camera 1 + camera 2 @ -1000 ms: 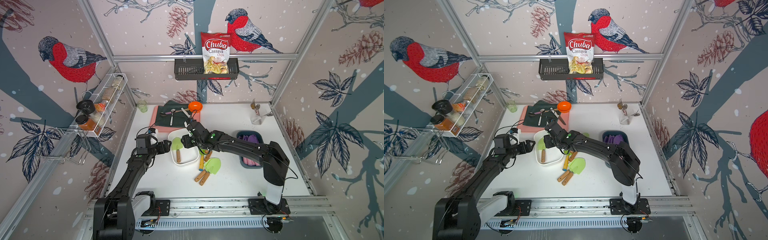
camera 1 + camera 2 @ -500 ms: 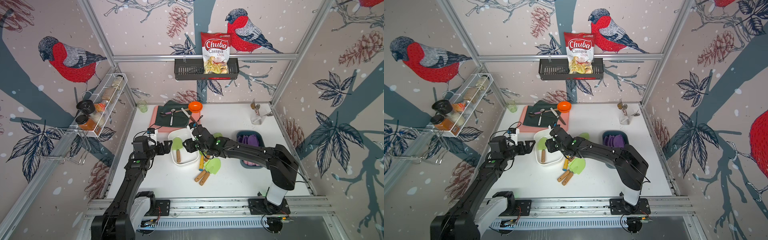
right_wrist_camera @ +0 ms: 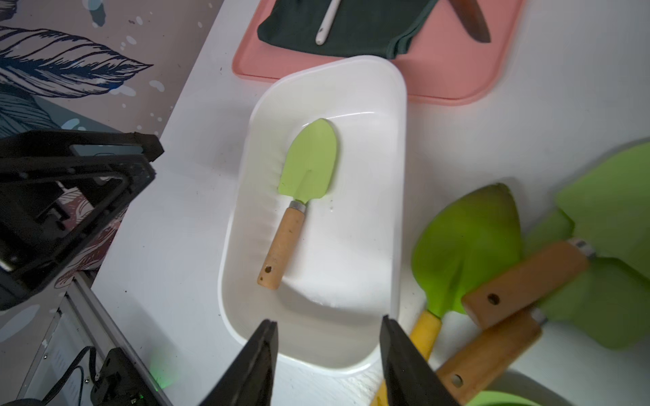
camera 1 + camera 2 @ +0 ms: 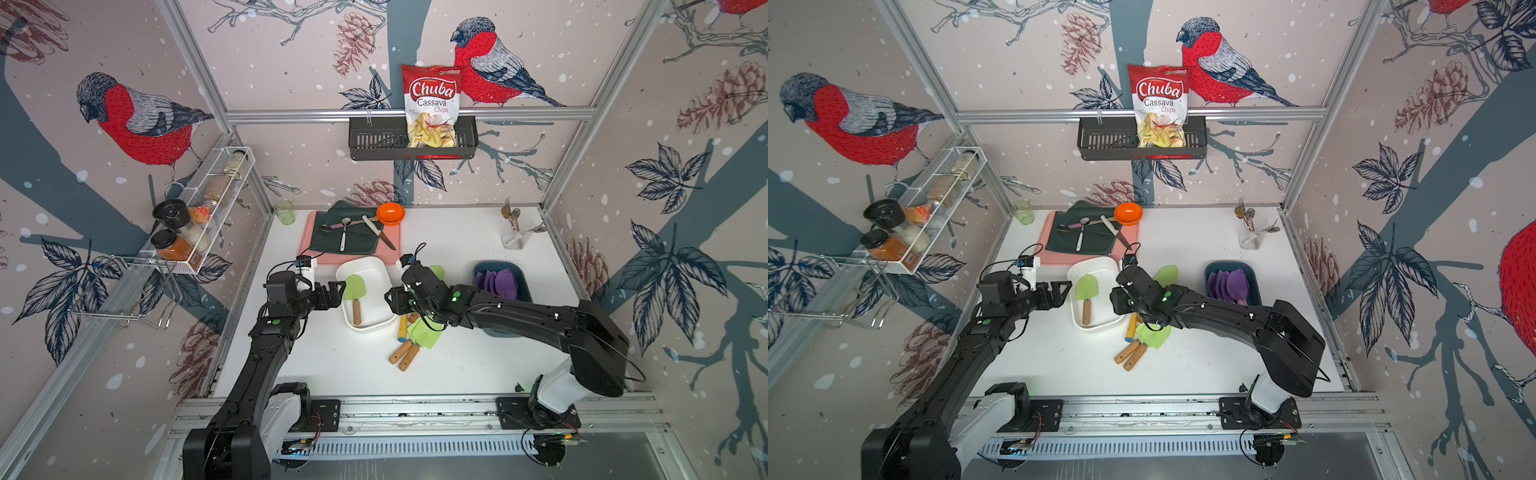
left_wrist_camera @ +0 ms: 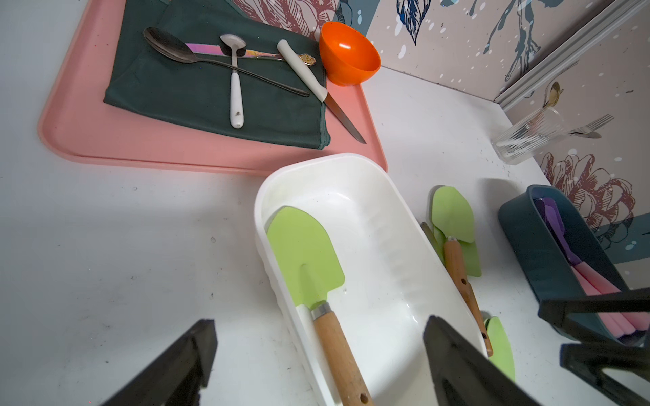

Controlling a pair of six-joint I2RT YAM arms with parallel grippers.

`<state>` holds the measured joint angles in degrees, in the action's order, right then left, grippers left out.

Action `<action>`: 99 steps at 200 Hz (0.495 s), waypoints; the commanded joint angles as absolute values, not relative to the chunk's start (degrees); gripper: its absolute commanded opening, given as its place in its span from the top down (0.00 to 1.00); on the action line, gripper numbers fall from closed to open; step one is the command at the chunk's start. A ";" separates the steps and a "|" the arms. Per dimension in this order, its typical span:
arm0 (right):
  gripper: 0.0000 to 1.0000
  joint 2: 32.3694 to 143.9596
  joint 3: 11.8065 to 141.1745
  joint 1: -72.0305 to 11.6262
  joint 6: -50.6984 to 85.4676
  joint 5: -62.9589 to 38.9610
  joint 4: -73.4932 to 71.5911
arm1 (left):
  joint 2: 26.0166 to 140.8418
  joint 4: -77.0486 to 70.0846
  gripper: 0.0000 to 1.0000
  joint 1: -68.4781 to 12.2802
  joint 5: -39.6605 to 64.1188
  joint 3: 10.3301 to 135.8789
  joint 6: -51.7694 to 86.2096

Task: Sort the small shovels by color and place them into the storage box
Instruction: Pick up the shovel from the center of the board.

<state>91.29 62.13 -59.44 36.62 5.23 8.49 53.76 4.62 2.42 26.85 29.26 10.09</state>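
Looks a little past halfway. Across the counter (image 4: 457, 241), nothing purple left loose. In the blue box (image 4: 524, 286) on the right arm's side, purple shovels (image 4: 498, 282) with pink handles, stacked together; probably the finished colour, as far as can be seen. In the white box (image 4: 345, 272), just one green shovel (image 4: 355, 287), lying flat, wooden handle towards the robot. Yet to be moved: a loose heap of green shovels (image 4: 424, 336) on the counter just beside the white box, between the two boxes, with crossed handles, one yellow handle (image 4: 402, 329) among the wooden ones. Partly hidden under the right arm, so no sure count. Left fingers (image 5: 183, 358) spread wide and empty, hovering at the white box's outer side. Right fingers (image 3: 253, 365) parted moderately, gripping nothing, poised over the white box's inner side, right beside the heap. Likely next: another green one from the heap into the white box
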 commanded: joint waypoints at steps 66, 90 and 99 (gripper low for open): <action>0.49 80.11 47.30 -58.96 49.88 7.83 18.43 | 53.93 3.02 0.04 2.44 29.28 28.88 9.03; 0.48 78.96 45.16 -56.55 50.30 7.91 18.66 | 53.87 3.75 0.04 2.33 29.82 29.74 9.06; 0.48 78.53 45.05 -54.93 49.61 7.28 17.93 | 54.04 4.03 0.05 2.23 29.90 29.94 8.89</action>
